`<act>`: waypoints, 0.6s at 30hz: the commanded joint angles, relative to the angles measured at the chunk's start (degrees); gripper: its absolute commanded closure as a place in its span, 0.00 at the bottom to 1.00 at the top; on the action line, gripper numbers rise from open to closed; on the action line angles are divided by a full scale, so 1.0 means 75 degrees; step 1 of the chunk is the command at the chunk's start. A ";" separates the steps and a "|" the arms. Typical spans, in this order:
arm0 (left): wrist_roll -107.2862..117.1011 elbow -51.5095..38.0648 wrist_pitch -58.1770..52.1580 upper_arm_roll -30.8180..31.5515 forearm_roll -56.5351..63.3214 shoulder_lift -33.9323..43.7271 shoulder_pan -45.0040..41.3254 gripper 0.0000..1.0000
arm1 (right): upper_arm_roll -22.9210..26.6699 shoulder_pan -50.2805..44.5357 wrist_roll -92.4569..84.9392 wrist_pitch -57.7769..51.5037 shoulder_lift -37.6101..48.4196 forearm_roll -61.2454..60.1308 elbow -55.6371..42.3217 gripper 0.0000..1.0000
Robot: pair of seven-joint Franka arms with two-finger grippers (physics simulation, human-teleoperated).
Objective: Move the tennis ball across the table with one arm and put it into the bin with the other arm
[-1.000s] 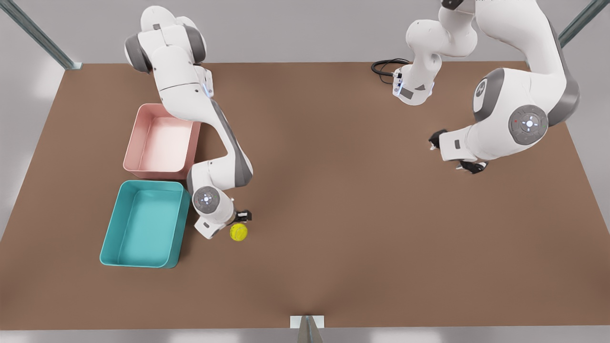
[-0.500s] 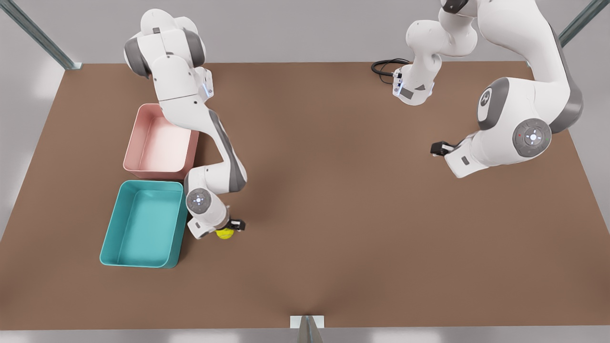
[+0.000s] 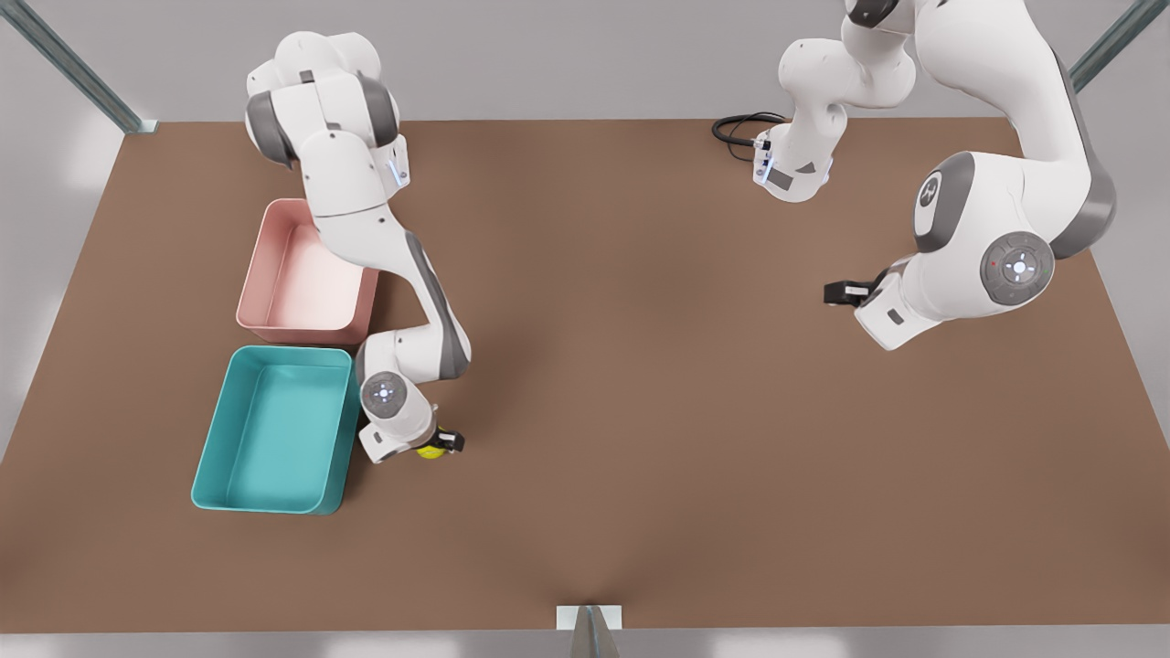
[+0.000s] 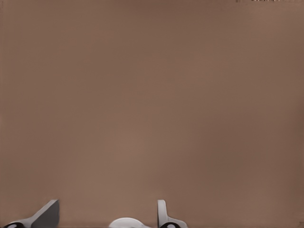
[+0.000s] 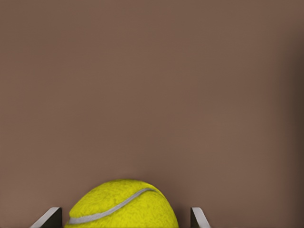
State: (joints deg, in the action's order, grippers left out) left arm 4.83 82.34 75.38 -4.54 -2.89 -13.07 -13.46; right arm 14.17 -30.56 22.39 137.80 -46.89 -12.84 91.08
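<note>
Right gripper [image 3: 437, 446], front view: low over table [image 3: 640, 411], straddling tennis ball [image 3: 428, 449], just beside bin [image 3: 274, 429] at bin's 3 o'clock. Ball mostly hidden under wrist. Left gripper [image 3: 845, 292]: waiting, well apart, fingers' spacing indiscernible. Pink tray [image 3: 306, 274] at bin's 12 o'clock. No legible writing.

Left wrist view: fingertips [image 4: 47, 213] apart over bare table [image 4: 152, 95].

Right wrist view: fingertips [image 5: 50, 216] spread wide, flanking ball [image 5: 121, 206]; contact not discernible; ball cut off.

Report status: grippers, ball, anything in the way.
Right gripper open around the tennis ball on the table, beside the bin. Left gripper open, waiting far off. Path unobstructed.
</note>
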 commanded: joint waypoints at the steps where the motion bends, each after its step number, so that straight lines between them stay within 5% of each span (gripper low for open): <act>1: 0.0973 -0.0010 -0.0008 0.0007 0.0011 0.0008 0.0002 0.00 | -0.0002 -0.0003 0.0202 0.0236 -0.0029 -0.0011 -0.0004 0.00; 6: 0.0961 -0.0010 -0.0031 -0.0004 0.0011 0.0008 0.0002 0.00 | -0.0014 -0.0003 0.0202 0.0247 -0.0064 -0.0011 -0.0004 0.00; 10: 0.0634 -0.0010 -0.0054 -0.0004 0.0011 0.0008 0.0014 0.00 | -0.0014 0.0020 0.0190 0.0247 -0.0088 -0.0011 -0.0004 0.27; 18: 0.0621 -0.0010 -0.0031 -0.0004 0.0034 0.0008 0.0049 0.00 | -0.0014 0.0090 -0.0255 -0.0057 0.0357 -0.0128 -0.0004 0.31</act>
State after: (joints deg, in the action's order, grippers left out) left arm 8.35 82.29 75.17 -4.56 -2.69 -13.07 -13.17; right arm 14.05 -29.95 22.13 138.83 -44.68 -13.92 91.06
